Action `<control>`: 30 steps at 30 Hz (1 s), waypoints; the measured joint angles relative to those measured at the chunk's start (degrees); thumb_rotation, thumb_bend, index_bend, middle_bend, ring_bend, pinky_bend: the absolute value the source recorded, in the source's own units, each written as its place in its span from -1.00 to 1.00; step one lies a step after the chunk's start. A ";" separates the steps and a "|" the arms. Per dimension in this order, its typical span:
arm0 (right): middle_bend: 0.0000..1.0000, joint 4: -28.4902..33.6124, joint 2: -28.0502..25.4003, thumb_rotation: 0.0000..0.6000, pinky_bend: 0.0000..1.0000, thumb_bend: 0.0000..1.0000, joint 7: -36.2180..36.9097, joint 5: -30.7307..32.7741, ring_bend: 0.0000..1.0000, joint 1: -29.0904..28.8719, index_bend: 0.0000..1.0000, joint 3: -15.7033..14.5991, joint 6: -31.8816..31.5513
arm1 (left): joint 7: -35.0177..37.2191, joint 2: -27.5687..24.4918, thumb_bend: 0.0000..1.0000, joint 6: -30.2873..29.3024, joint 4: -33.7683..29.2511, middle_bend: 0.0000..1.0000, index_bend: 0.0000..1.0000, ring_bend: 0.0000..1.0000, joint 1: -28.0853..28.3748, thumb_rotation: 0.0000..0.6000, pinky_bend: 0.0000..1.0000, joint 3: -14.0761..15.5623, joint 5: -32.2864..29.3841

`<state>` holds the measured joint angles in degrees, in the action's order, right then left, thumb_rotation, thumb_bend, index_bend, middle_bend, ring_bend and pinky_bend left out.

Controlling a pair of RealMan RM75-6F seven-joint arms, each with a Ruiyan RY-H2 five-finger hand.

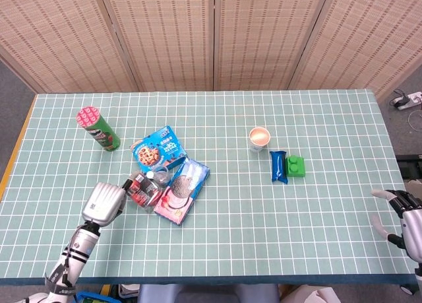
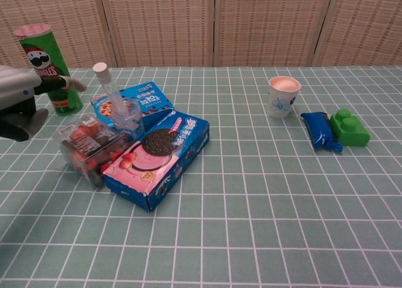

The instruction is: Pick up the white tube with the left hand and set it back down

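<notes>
1. The left hand (image 2: 22, 106) is cut off at the chest view's edge; its fingers are spread, holding nothing. The right hand (image 1: 402, 220) is seen partly, fingers apart.
2. The white tube (image 2: 112, 95), clear-bodied and white-capped, is propped tilted among the snack boxes.
3. It is flanked by a red packet (image 2: 88, 147), an Oreo box (image 2: 160, 157) and a blue biscuit box (image 2: 139, 102); a chips can (image 2: 49, 68) stands behind.
</notes>
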<state>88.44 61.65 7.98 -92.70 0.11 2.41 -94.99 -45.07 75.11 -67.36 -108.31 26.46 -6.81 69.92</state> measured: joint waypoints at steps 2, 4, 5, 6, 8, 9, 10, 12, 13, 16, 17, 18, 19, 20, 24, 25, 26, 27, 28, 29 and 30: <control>-0.23 0.06 -0.05 1.00 -0.04 -0.41 -0.08 -0.16 -0.36 0.00 -0.34 -0.09 0.08 | -1.44 0.25 0.45 -0.09 -0.72 1.00 -0.94 1.00 0.59 1.00 1.00 -0.02 -0.61; -0.23 0.12 -0.07 1.00 -0.04 -0.41 -0.17 -0.46 -0.36 0.05 -0.34 -0.18 -0.07 | -2.67 0.53 0.45 -0.14 -1.42 1.00 -0.94 1.00 1.19 1.00 1.00 -0.07 -1.27; -0.23 0.14 -0.08 1.00 -0.04 -0.42 -0.18 -0.59 -0.36 0.08 -0.34 -0.22 -0.13 | -3.49 0.69 0.46 -0.13 -1.92 1.00 -0.93 1.00 1.63 1.00 1.00 -0.12 -1.77; -0.23 0.16 -0.10 1.00 -0.04 -0.42 -0.16 -0.71 -0.36 0.11 -0.34 -0.26 -0.20 | -4.11 0.79 0.46 -0.10 -2.33 1.00 -0.93 1.00 1.98 1.00 1.00 -0.17 -2.17; -0.23 0.15 -0.16 1.00 -0.04 -0.41 -0.04 -0.78 -0.36 0.14 -0.34 -0.27 -0.26 | -5.57 0.98 0.47 0.00 -3.26 1.00 -0.92 1.00 2.84 1.00 1.00 -0.33 -3.22; -0.23 0.14 -0.21 1.00 -0.04 -0.41 0.08 -0.83 -0.36 0.16 -0.34 -0.26 -0.34 | -6.22 1.06 0.47 0.04 -3.60 1.00 -0.91 1.00 3.21 1.00 1.00 -0.39 -3.67; -0.23 0.13 -0.24 1.00 -0.04 -0.41 0.22 -0.86 -0.36 0.19 -0.34 -0.24 -0.44 | -6.89 1.15 0.47 0.08 -3.93 1.00 -0.91 1.00 3.57 1.00 1.00 -0.44 -4.14; -0.23 0.06 -0.28 1.00 -0.04 -0.42 0.64 -0.96 -0.36 0.28 -0.34 -0.19 -0.77 | -8.48 1.49 0.47 0.11 -4.59 1.00 -0.90 1.00 4.47 1.00 1.00 -0.51 -5.30; -0.23 0.00 -0.30 1.00 -0.04 -0.42 0.82 -1.00 -0.36 0.33 -0.34 -0.16 -0.92 | -9.11 1.72 0.47 0.10 -4.83 1.00 -0.90 1.00 4.89 1.00 1.00 -0.52 -5.83; -0.23 -0.17 -0.40 1.00 -0.04 -0.41 1.30 -1.10 -0.36 0.44 -0.34 -0.12 -1.15 | -10.37 2.67 0.47 0.12 -5.29 1.00 -0.89 1.00 6.21 1.00 1.00 -0.54 -7.38; -0.23 -0.22 -0.42 1.00 -0.04 -0.42 1.41 -1.16 -0.36 0.47 -0.34 -0.12 -1.21 | -10.77 3.02 0.48 0.10 -5.36 1.00 -0.89 1.00 6.66 1.00 1.00 -0.54 -7.88; -0.23 -0.29 -0.43 1.00 -0.04 -0.41 1.55 -1.27 -0.36 0.49 -0.34 -0.12 -1.34 | -11.03 3.24 0.48 0.08 -5.39 1.00 -0.89 1.00 6.95 1.00 1.00 -0.53 -8.22; -0.23 -0.33 -0.43 1.00 -0.04 -0.41 1.67 -1.36 -0.36 0.51 -0.34 -0.11 -1.46 | -11.23 3.48 0.48 0.02 -5.41 1.00 -0.89 1.00 7.25 1.00 1.00 -0.55 -8.56; -0.23 -0.39 -0.43 1.00 -0.04 -0.41 1.79 -1.45 -0.36 0.52 -0.34 -0.10 -1.58 | -11.48 3.78 0.48 -0.09 -5.43 1.00 -0.89 1.00 7.67 1.00 1.00 -0.60 -8.94; -0.23 -0.60 -0.43 1.00 -0.04 -0.41 2.17 -1.56 -0.36 0.64 -0.34 -0.08 -1.80 | -12.65 4.48 0.47 -0.58 -5.50 1.00 -0.89 1.00 8.96 1.00 1.00 -0.75 -10.14; -0.23 -0.60 -0.45 1.00 -0.04 -0.41 2.23 -1.56 -0.36 0.65 -0.34 -0.07 -1.82 | -12.91 4.60 0.47 -0.71 -5.51 1.00 -0.89 1.00 9.24 1.00 1.00 -0.79 -10.43; -0.23 -0.59 -0.47 1.00 -0.04 -0.41 2.29 -1.56 -0.36 0.67 -0.34 -0.06 -1.85 | -13.10 4.75 0.47 -0.92 -5.49 1.00 -0.89 1.00 9.58 1.00 1.00 -0.88 -10.82; -0.23 -0.61 -0.48 1.00 -0.04 -0.41 2.35 -1.55 -0.36 0.68 -0.34 -0.04 -1.88 | -13.15 4.86 0.47 -1.11 -5.45 1.00 -0.89 1.00 9.81 1.00 1.00 -0.96 -11.09; -0.23 -0.62 -0.49 1.00 -0.04 -0.42 2.39 -1.55 -0.36 0.69 -0.34 -0.04 -1.88 | -13.12 4.94 0.47 -1.31 -5.37 1.00 -0.89 1.00 10.00 1.00 1.00 -1.04 -11.30; -0.23 -0.64 -0.49 1.00 -0.04 -0.41 2.45 -1.54 -0.36 0.69 -0.34 -0.03 -1.86 | -12.91 4.98 0.47 -1.50 -5.26 1.00 -0.89 1.00 10.12 1.00 1.00 -1.09 -11.44; -0.23 -0.68 -0.49 1.00 -0.04 -0.41 2.53 -1.49 -0.36 0.68 -0.34 -0.02 -1.80 | -12.64 4.99 0.47 -1.63 -5.16 1.00 -0.89 1.00 10.15 1.00 1.00 -1.12 -11.49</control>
<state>87.76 61.16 10.51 -94.20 0.79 2.39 -96.79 -57.71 80.10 -68.98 -113.47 36.61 -7.92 58.43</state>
